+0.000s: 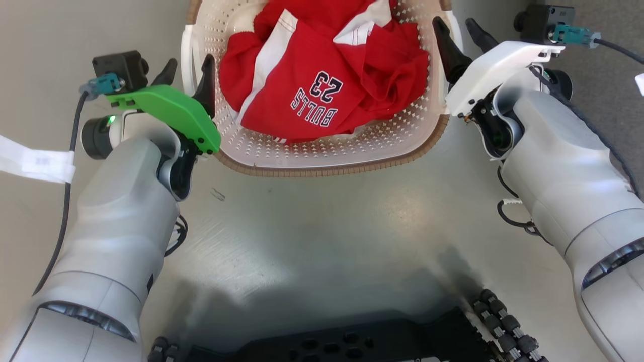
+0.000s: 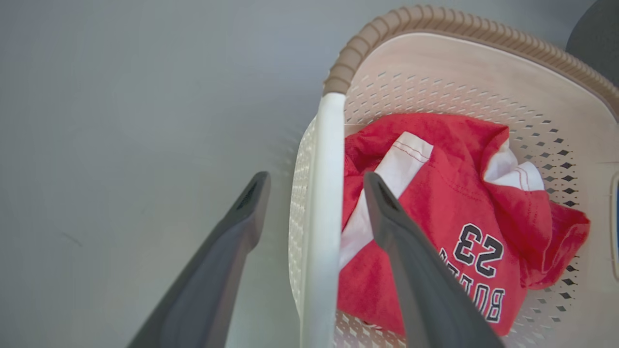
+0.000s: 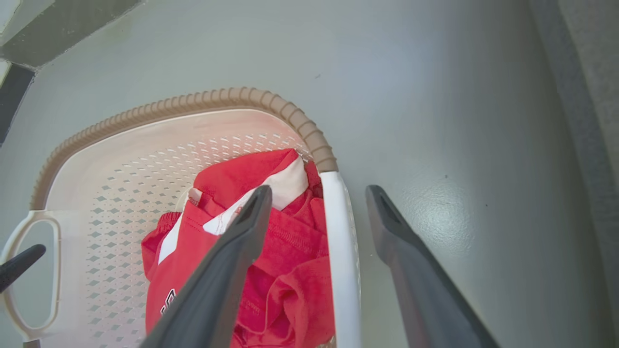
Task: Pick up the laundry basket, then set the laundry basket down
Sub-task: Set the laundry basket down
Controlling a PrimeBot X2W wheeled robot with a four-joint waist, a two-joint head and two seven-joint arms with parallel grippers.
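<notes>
Straight ahead of me on the grey floor [image 1: 327,226] sits the basket [image 1: 322,153], cream and perforated, with a brown ribbed rim [image 1: 332,171] curving along its near side. A red jersey [image 1: 327,65] with white panels lies crumpled inside it, printed with "BULLS" and "23", which read upside down from my head. My left pincer [image 1: 190,63] stands at the basket's left side, spread wide, with one finger outside the wall and the other inside, over the cloth. Through the left wrist camera the left pincer [image 2: 315,176] straddles the white left handle [image 2: 326,193], with a gap on each side of the bar. My right pincer [image 1: 454,22] mirrors this at the right side, equally wide. Through the right wrist camera the right pincer [image 3: 319,189] has the right handle [image 3: 341,241] between its fingers, neither finger pressing it, the inner one above the jersey and the outer one above bare floor. My dark base [image 1: 352,342] shows at the bottom of the head view, well apart from the basket.
</notes>
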